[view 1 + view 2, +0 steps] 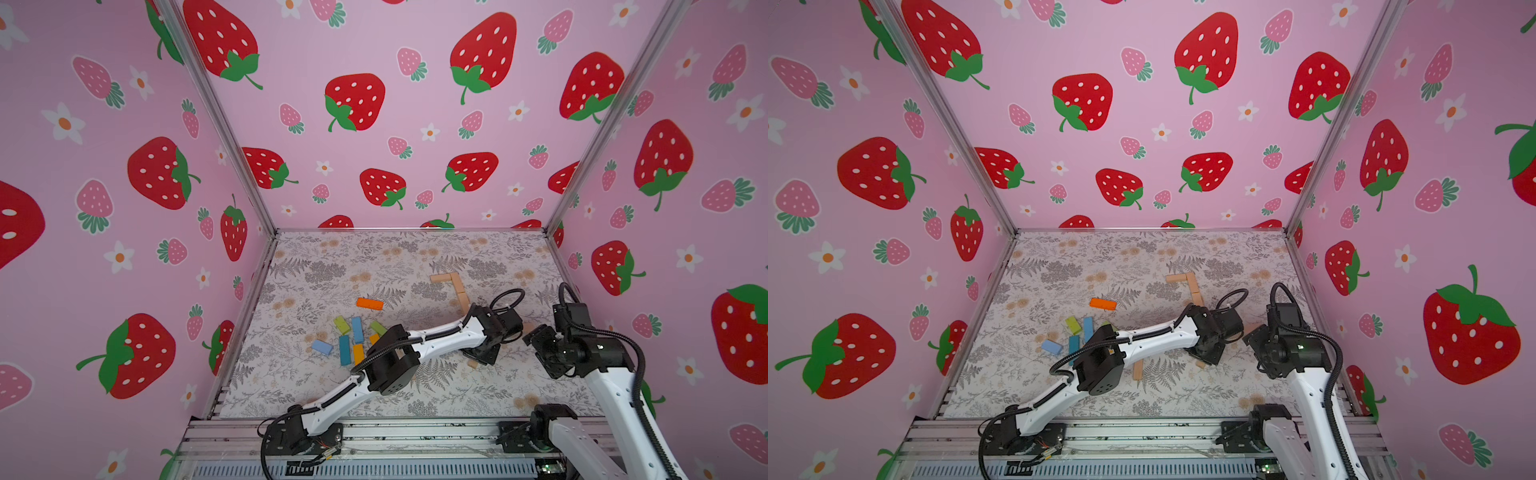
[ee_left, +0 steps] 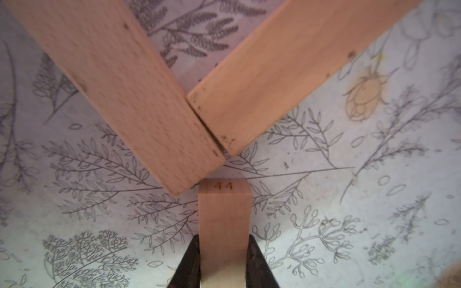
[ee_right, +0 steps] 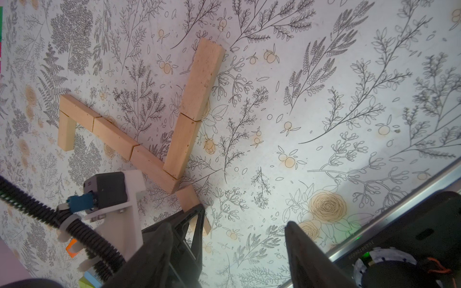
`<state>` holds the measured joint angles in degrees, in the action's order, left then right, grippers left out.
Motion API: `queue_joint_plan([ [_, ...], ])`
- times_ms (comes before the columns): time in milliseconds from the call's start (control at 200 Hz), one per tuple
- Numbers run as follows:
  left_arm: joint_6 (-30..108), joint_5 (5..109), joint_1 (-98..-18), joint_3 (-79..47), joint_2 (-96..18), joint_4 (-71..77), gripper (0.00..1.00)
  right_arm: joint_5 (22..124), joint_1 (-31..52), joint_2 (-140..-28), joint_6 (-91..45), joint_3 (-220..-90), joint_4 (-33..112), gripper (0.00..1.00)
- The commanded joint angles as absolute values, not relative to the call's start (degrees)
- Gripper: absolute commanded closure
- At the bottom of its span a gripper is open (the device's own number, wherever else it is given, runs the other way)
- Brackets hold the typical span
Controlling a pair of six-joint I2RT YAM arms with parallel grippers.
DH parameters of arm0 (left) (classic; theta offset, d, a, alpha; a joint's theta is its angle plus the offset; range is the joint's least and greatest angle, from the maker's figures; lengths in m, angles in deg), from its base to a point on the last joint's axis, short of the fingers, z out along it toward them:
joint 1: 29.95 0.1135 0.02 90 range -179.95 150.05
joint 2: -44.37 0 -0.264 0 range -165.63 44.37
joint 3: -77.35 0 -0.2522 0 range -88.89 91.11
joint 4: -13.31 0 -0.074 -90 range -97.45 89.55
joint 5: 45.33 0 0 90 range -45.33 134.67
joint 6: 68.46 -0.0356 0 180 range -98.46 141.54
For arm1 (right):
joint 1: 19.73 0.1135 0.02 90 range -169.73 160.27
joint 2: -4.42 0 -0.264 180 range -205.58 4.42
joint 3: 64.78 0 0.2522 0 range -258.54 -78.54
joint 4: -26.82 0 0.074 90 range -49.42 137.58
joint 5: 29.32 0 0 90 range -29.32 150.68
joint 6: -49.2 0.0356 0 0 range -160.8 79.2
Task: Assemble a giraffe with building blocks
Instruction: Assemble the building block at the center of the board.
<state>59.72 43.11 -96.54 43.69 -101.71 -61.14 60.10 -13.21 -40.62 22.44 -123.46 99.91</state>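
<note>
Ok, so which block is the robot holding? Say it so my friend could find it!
Look on the flowery table for the figure of plain tan blocks. Where two of its bars meet in a V, the left gripper holds one more tan block, its end right by that corner. It is the only one gripped, and "44" is stamped on its tip.

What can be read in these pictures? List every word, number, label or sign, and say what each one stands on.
"44": small brown figures near the free end of the plain wooden block that the left pincer holds.
A faint printed line on the black housing in the right wrist view: too small and dim to read.
Nothing else in any view carries text.
</note>
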Motion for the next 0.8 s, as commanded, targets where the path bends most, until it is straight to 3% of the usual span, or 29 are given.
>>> queue_joint_plan([
  [0, 61.5, 42.0, -96.3, 42.4, -102.3, -63.1, 0.75, 59.9, -13.2, -40.7, 22.4, -123.7, 100.4, 0.28],
  [570, 63.9, 43.7, -96.3, 42.9, -103.1, -62.3, 0.71, 59.8, -13.4, -40.1, 22.3, -123.2, 100.7, 0.28],
  [796, 64.4, 44.2, -96.2, 43.7, -103.3, -62.3, 0.64, 59.8, -13.4, -40.0, 22.3, -123.0, 100.8, 0.28],
])
